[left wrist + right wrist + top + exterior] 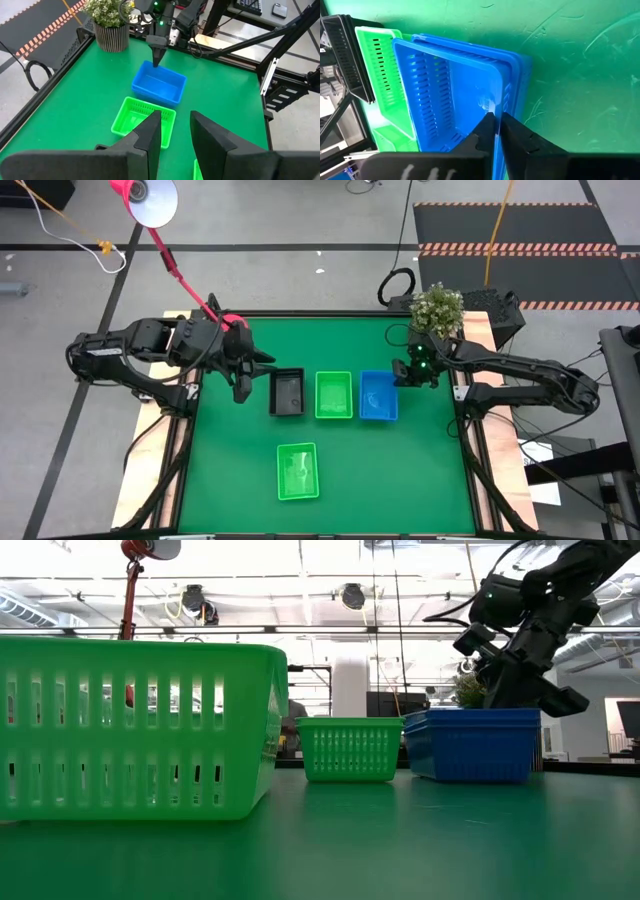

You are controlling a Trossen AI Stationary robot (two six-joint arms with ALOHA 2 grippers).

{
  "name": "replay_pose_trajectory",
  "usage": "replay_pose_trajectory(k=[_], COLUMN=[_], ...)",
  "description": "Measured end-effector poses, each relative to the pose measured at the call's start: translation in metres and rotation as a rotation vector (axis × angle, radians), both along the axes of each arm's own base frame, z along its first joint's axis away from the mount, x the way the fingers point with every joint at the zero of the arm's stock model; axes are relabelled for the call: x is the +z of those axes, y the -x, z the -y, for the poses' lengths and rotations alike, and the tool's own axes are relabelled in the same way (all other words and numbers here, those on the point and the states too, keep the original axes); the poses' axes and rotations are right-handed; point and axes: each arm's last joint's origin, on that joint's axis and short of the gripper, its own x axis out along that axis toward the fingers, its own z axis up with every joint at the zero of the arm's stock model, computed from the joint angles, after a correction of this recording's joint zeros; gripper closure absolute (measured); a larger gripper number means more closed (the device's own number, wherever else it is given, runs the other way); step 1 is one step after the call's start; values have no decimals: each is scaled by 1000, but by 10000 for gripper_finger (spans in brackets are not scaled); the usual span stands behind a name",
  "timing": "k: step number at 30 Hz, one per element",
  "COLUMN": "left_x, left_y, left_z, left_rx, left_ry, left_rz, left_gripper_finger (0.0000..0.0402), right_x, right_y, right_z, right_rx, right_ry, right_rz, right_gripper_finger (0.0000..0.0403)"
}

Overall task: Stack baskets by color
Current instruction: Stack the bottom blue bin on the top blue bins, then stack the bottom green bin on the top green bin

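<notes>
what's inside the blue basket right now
Nothing loose shows inside the blue basket; its floor looks bare. The right wrist view shows doubled blue rims, so it is a nested stack. The right gripper hangs at its edge. Anything between the layers is hidden.

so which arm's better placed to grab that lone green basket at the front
Probably the left. The lone green basket sits left of centre, nearer the left gripper, which hangs empty beside the black basket. The right gripper is at the blue stack.
</notes>
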Motion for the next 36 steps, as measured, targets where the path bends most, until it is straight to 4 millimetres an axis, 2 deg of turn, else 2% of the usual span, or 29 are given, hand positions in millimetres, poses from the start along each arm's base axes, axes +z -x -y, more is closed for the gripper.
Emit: replay_pose_trajectory(k=[8, 12, 18, 22, 25, 30, 36], left_x=[-12, -24, -54, -78, -99, -145, -182], left_y=[-4, -6, -10, -19, -30, -47, -69], left_z=[2, 15, 52, 88, 119, 157, 184], left_rx=[50, 75, 140, 236, 306, 552, 696], left_ry=[86, 217, 478, 722, 841, 1051, 1135], left_rz=[-29, -61, -97, -139, -236, -485, -494], left_gripper_finger=[298, 298, 298, 298, 298, 298, 296], right_x=[0, 5, 16, 25, 34, 49, 78], right_y=[0, 3, 10, 16, 21, 32, 43], right_z=[0, -1, -5, -10, -15, -25, -34], right_rx=[13, 9, -16, -17, -26, -29, -5], right_ry=[12, 34, 73, 97, 115, 149, 212], right_rz=[3, 28, 76, 131, 188, 305, 444], right_gripper_finger=[327, 291, 237, 217, 212, 212, 212])
